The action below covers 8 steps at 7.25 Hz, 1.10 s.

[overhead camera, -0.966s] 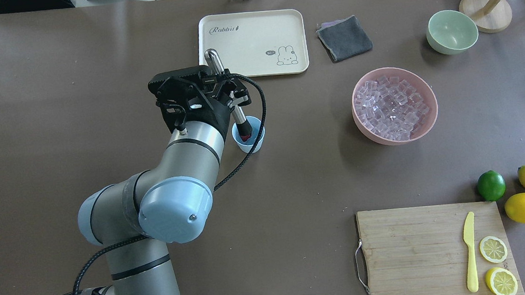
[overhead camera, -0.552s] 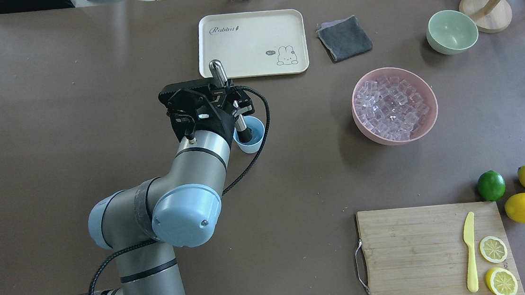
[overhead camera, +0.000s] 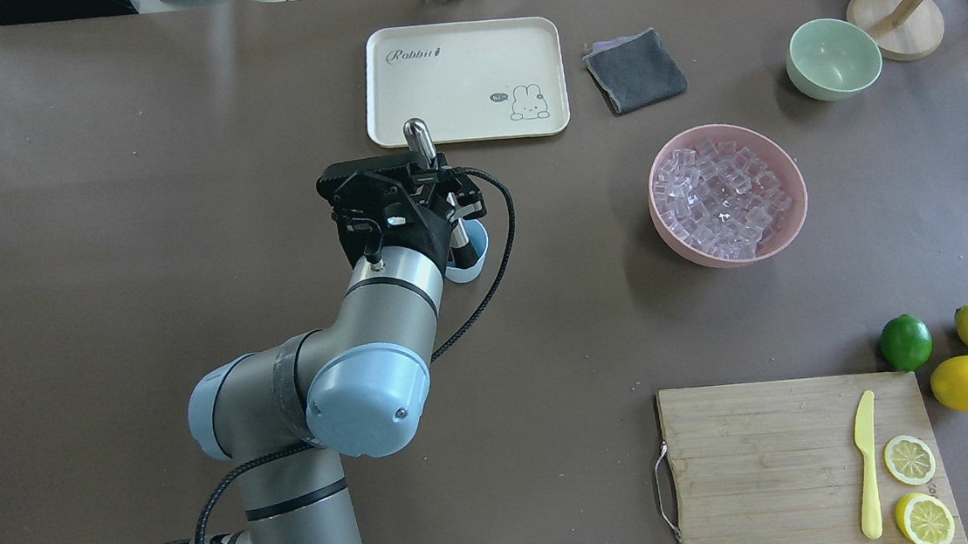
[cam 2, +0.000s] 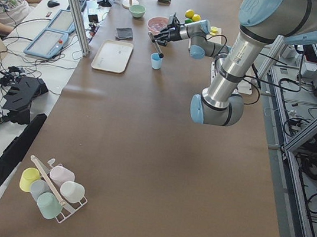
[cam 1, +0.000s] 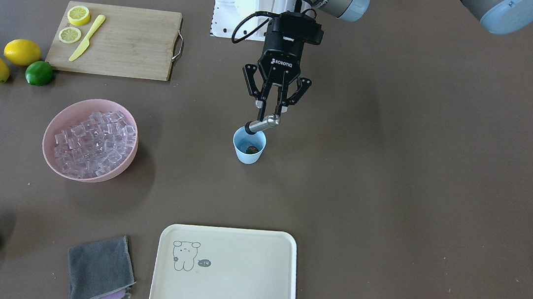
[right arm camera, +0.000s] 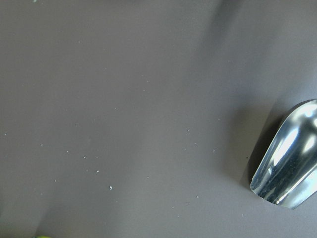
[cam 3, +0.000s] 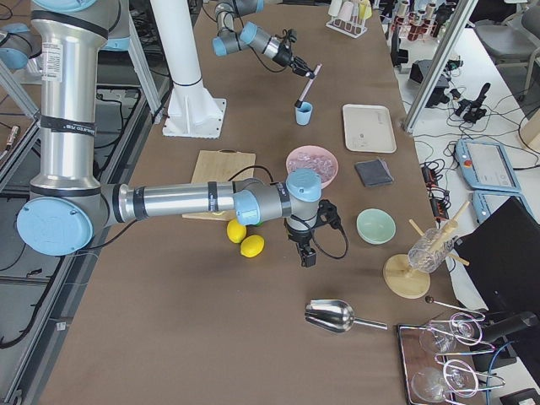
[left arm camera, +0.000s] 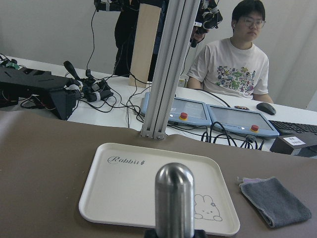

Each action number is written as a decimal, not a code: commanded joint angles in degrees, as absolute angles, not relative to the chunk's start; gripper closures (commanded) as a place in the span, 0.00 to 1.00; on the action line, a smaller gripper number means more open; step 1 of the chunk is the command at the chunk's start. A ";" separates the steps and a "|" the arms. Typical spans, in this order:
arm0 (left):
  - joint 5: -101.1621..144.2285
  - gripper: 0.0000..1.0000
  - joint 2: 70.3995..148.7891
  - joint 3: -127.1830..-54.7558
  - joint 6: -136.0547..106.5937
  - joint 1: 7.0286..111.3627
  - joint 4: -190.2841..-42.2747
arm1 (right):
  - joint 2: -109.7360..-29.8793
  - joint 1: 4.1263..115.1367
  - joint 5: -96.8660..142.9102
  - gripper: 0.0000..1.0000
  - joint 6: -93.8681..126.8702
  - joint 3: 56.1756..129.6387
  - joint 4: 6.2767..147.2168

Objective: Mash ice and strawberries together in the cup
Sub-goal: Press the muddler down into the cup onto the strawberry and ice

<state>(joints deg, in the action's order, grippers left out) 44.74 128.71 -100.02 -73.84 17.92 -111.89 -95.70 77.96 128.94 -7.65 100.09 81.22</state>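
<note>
The light-blue cup (cam 1: 247, 155) stands mid-table, partly hidden behind my left wrist in the overhead view (overhead camera: 476, 264). A small red strawberry (cam 1: 253, 149) lies inside it. My left gripper (cam 1: 273, 106) is shut on a metal muddler (cam 1: 263, 124), held tilted, with its black tip at the cup's rim. The muddler's rounded top stands at the lower middle of the left wrist view (left arm camera: 174, 198). The ice (overhead camera: 723, 197) is heaped in the pink bowl (overhead camera: 787, 232). I cannot tell whether any ice is in the cup. My right gripper (cam 3: 305, 253) shows only in the exterior right view, near the lemons, so I cannot tell its state.
A cream tray (overhead camera: 465, 54) lies beyond the cup, with a grey cloth (overhead camera: 635, 70) and a pale green bowl (overhead camera: 831, 57) to its right. A cutting board (overhead camera: 763, 458) holds a knife and lemon slices. A lime (overhead camera: 905, 342) and lemons are beside it. A metal scoop (right arm camera: 287, 168) lies by the right wrist.
My left arm has shifted to the right and slightly toward the robot. The muddler's tip has moved only a little. The cup has stayed in place.
</note>
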 commanded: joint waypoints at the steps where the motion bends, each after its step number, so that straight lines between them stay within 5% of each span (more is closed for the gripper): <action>1: 44.82 1.00 129.11 -99.23 -73.74 18.54 -112.06 | -95.80 77.96 128.85 0.01 -7.65 100.02 81.21; 8: 45.26 1.00 129.46 -97.21 -73.83 19.16 -112.24 | -95.89 77.96 128.85 0.01 -7.65 100.11 81.12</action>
